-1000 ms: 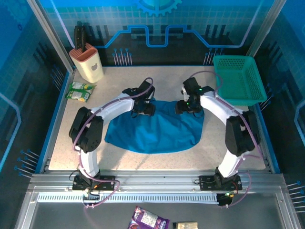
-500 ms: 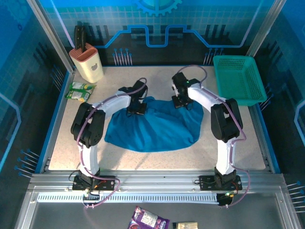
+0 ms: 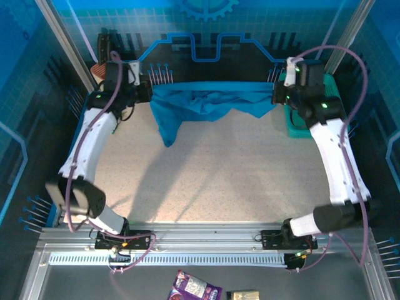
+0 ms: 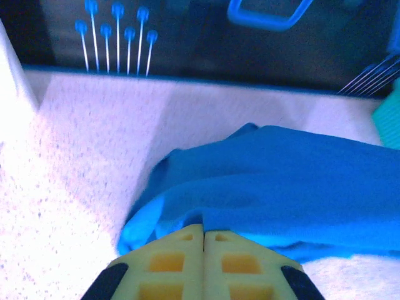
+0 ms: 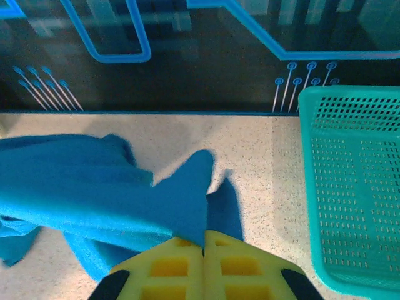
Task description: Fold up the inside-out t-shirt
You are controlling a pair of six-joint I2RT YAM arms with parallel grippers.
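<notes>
Blue shirt strung between both arms, top of frame.
From above, you have the left jaws and right jaws each clamped shut on the inside-out t-shirt (image 3: 206, 100), which hangs over the speckled worktop (image 3: 219, 175) before the dark, circuit-patterned back wall (image 3: 200, 53). In the left wrist view, closed jaws at bottom centre pinch blue cloth. The right wrist view shows the same, with the green basket (image 5: 356, 181) at right.
</notes>
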